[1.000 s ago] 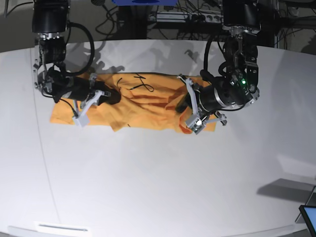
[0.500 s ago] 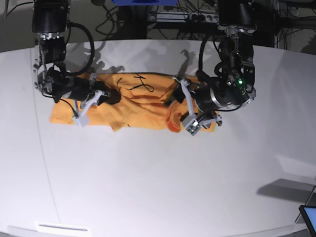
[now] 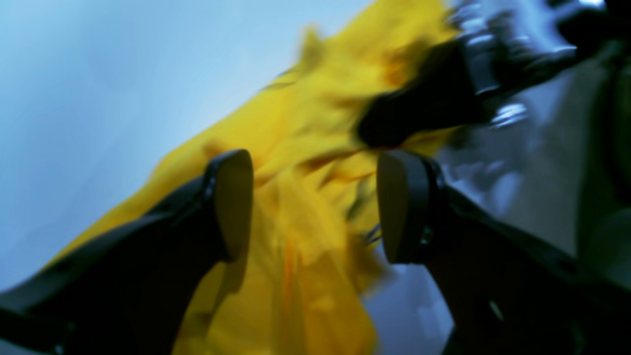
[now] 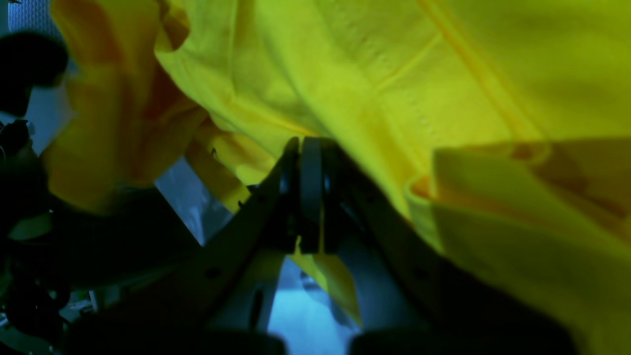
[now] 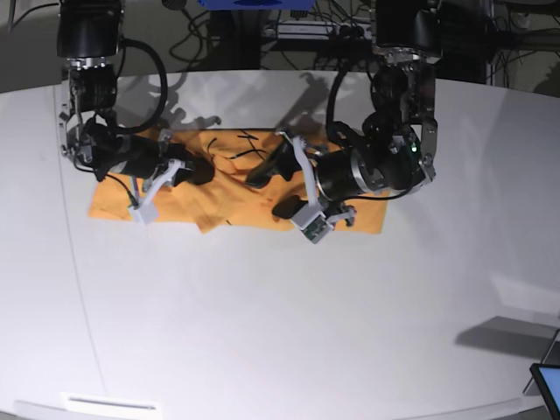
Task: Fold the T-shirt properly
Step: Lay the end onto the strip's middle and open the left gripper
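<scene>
- Jaws of the left gripper (image 3: 315, 207) are spread apart, with the yellow cloth of the T-shirt (image 3: 305, 162) seen between the two dark pads, and neither pad presses on it.
- Jaws of the right gripper (image 4: 309, 197) are pressed together; a thin edge of cloth sits in the seam between them, so they pinch a fold of the T-shirt (image 4: 394, 88).
- One T-shirt (image 5: 236, 188) is in the scene, orange-yellow, and it lies crumpled on the white counter (image 5: 280, 332), in the far half, stretched from side to side.
- A thin dark squiggle (image 5: 247, 147) shows on the cloth near its far edge.
- Two arms are over the shirt: in the base view the right gripper (image 5: 194, 169) is on the left side, low on the cloth, and the left gripper (image 5: 276, 179) is near the middle of the shirt, just above it.
- The two grippers are near each other but apart; in the left wrist view the dark body of the other arm (image 3: 443, 93) appears above the shirt, blurred.
- One white part (image 5: 147, 208) hangs at the side of the right arm and one similar part (image 5: 311, 223) at the side of the left arm, both just over the near edge of the cloth.
- At the near right corner of the counter one corner of a dark screen (image 5: 549, 385) is visible.
</scene>
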